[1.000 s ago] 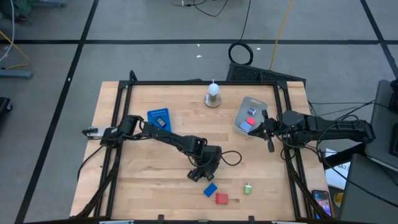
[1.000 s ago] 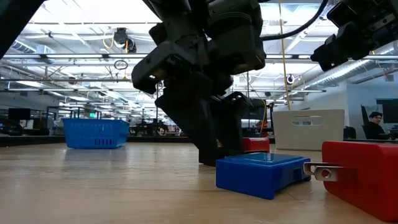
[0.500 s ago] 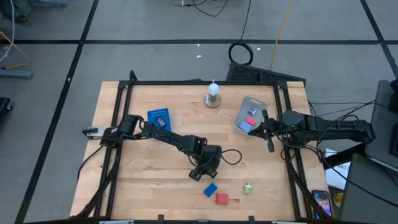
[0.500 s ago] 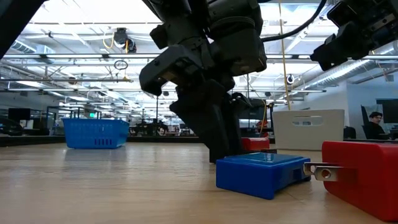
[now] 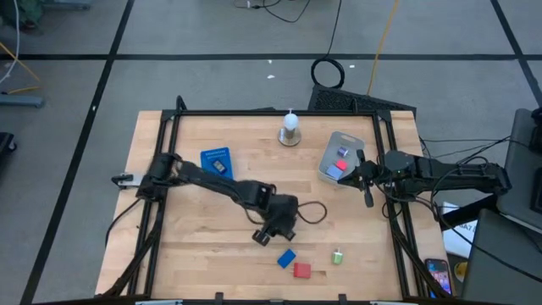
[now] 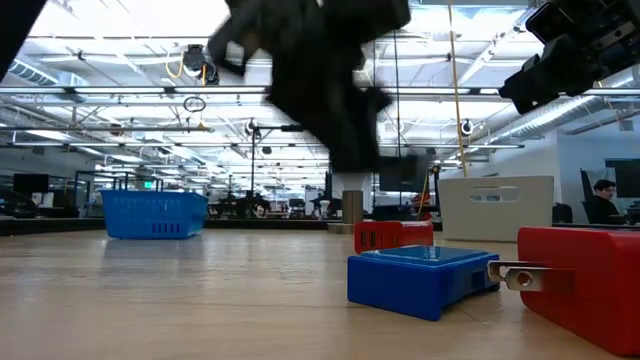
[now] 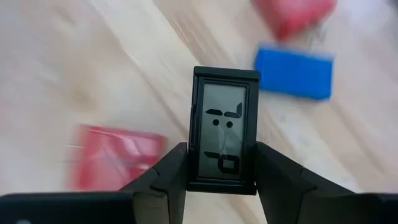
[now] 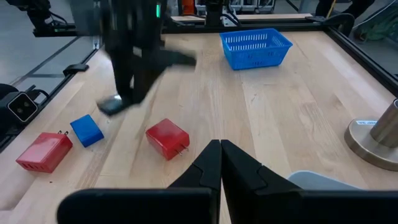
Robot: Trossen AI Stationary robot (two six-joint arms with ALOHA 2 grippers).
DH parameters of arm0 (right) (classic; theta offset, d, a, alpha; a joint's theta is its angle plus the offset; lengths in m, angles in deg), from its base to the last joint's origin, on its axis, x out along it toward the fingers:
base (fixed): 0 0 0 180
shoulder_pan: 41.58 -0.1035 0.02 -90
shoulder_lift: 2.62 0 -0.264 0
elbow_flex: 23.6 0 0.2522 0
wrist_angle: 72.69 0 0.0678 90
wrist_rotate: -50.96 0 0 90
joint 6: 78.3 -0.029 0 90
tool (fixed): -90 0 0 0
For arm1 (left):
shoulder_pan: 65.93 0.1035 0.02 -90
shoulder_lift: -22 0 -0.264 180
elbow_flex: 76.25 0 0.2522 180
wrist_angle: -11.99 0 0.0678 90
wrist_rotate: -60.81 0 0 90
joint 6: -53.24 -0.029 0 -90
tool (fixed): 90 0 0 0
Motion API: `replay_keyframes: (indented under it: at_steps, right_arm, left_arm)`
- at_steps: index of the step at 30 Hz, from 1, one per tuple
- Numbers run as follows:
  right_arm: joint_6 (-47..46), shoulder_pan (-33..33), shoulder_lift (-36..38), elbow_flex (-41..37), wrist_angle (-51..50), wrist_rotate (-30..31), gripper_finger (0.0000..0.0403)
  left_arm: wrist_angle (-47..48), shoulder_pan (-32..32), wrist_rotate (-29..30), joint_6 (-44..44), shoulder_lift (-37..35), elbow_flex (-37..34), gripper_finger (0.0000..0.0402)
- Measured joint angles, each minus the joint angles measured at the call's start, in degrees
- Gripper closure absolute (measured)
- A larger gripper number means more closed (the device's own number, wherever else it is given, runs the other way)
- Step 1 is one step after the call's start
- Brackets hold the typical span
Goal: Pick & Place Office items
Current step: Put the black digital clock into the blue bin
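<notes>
A pale wooden worktop with a black frame stands on grey carpet. The left arm reaches in from the frame's left side to the lower middle, its left gripper closed on a small black clock with a grey display, lifted clear of the wood. The right arm waits at the right edge; the right gripper has its fingers pressed together. A grey tub at upper right holds a red and a blue piece. A blue basket sits at upper left. A blue block, a red plug and a green piece lie near the bottom edge.
</notes>
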Motion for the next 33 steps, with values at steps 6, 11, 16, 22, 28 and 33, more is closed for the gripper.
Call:
replay_keyframes:
  at_steps: [6,11,16,22,28,33]
  right_arm:
    - [-0.1,0.0,0.0,0.0,-0.1,0.0,0.0403]
    - [-0.1,0.0,0.0,0.0,0.0,0.0,0.0403]
    - [-0.1,0.0,0.0,0.0,1.1,0.0,0.0403]
    - [-1.1,0.0,0.0,0.0,5.1,0.0,0.0403]
    - [-0.1,0.0,0.0,0.0,7.6,-1.0,0.0403]
    - [0.6,0.0,0.0,-1.1,10.1,-1.6,0.0403]
  left_arm:
    - [2.1,0.3,3.4,0.6,-12.0,-3.5,0.0253]
    - [0.3,1.8,3.8,3.1,-26.0,-13.4,0.0253]
    - [-13.3,3.1,8.6,6.0,-42.9,-31.4,0.0253]
    - [-32.7,4.1,18.1,8.5,-62.8,-54.4,0.0253]
    - [-40.4,6.5,22.0,9.2,-79.9,-67.3,0.0253]
    - [-44.1,10.5,20.1,11.8,-89.4,-74.5,0.0253]
